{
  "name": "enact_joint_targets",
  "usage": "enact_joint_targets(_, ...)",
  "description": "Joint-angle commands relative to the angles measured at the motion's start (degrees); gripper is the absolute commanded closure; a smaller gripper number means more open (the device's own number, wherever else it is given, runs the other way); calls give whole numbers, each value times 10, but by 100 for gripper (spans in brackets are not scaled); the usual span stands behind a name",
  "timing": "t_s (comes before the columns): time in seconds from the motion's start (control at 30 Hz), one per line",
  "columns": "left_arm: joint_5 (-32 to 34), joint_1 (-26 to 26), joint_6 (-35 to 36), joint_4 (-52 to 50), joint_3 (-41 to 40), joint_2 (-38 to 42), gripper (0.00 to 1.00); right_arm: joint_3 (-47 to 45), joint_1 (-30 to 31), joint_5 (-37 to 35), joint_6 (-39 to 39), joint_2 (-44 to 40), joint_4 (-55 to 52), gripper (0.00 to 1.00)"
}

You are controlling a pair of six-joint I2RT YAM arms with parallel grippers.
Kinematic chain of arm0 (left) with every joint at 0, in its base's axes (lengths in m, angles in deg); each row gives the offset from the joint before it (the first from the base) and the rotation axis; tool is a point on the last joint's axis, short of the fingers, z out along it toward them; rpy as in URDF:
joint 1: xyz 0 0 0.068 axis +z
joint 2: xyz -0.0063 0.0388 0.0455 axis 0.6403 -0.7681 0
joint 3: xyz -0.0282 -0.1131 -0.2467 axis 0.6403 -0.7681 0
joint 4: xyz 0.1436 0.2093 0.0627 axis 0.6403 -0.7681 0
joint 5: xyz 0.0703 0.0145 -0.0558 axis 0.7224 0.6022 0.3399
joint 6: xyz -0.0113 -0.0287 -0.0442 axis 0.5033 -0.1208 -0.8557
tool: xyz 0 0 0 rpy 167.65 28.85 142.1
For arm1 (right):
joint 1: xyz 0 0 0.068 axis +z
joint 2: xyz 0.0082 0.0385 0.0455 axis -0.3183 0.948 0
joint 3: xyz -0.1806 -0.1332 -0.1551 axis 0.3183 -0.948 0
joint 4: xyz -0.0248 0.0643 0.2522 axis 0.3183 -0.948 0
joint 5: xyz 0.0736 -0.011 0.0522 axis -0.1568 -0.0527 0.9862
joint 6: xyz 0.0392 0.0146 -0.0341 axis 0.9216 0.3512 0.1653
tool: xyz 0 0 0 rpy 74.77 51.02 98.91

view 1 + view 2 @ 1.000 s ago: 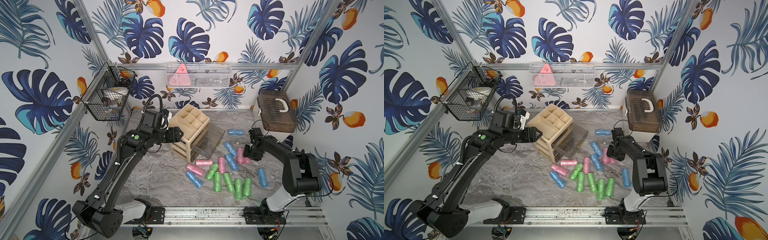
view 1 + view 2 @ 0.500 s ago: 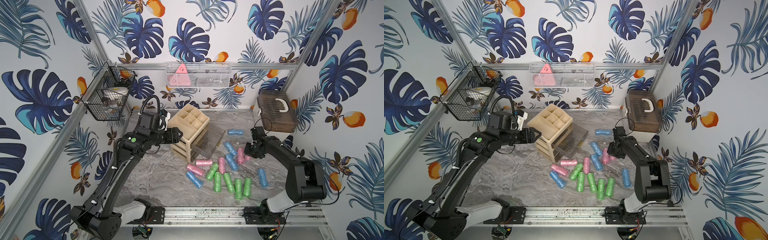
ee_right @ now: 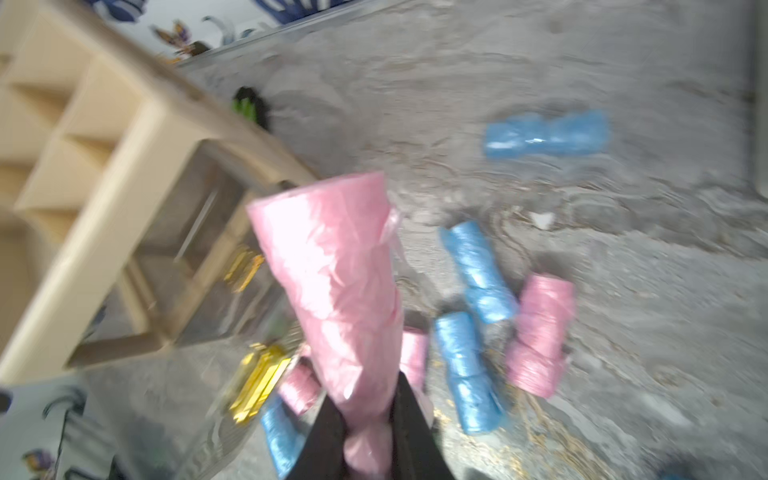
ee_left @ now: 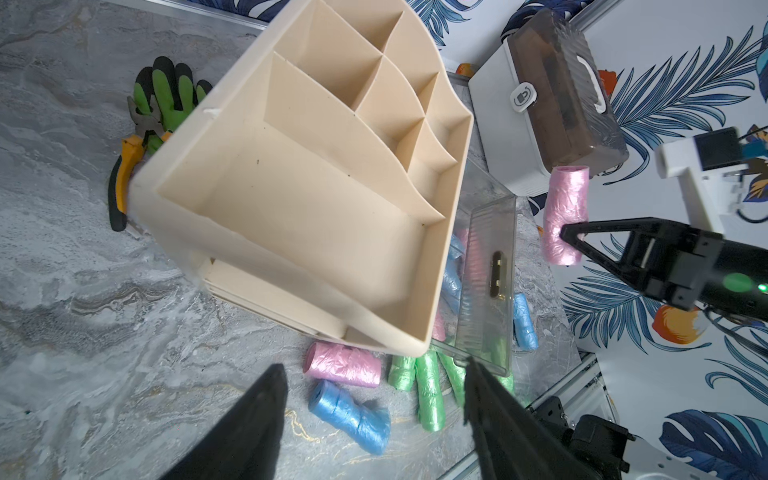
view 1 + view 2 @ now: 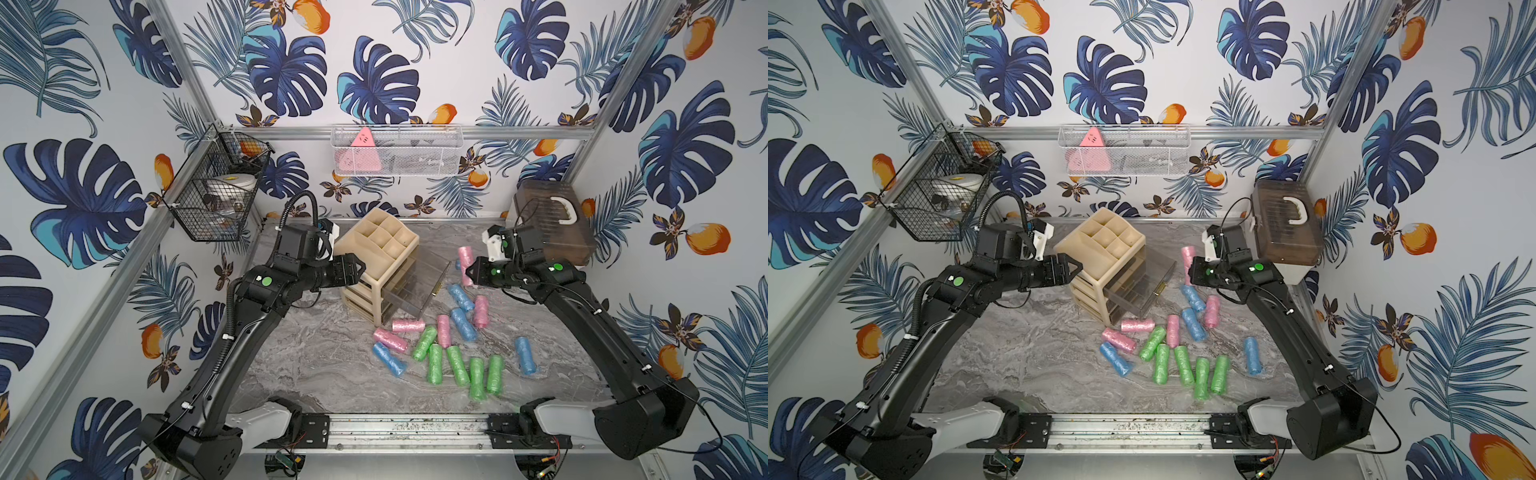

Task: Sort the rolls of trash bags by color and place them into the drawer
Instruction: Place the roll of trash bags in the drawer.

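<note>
My right gripper (image 5: pixel 468 274) is clenched on a pink roll (image 5: pixel 465 255), held in the air just beside the open clear drawer (image 5: pixel 415 286) of the beige organizer (image 5: pixel 376 245). My left gripper (image 5: pixel 360 271) is spread, grasping nothing, at the organizer's side. The other rolls (image 5: pixel 457 365) lie scattered before the organizer.

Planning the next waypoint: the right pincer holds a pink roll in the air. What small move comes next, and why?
Probably swing the pink roll across until it hangs above the clear drawer. The right pincer is shut on one end, off the table, and the drawer stands pulled out of the beige organizer beside it.
</note>
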Motion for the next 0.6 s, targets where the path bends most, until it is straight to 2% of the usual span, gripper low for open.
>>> enact_joint_targets(0.0,1,1,-3,9,-5,6,29,35,45,37,-33,14,-9,82)
enact_joint_targets(0.3,3,1,-5,5,-10,10,28,110,167,17,-118,90,-19,82)
enact_joint_targets(0.57,3,1,-3,2,-5,8,28,98,181,-5,-179,103,-35,82)
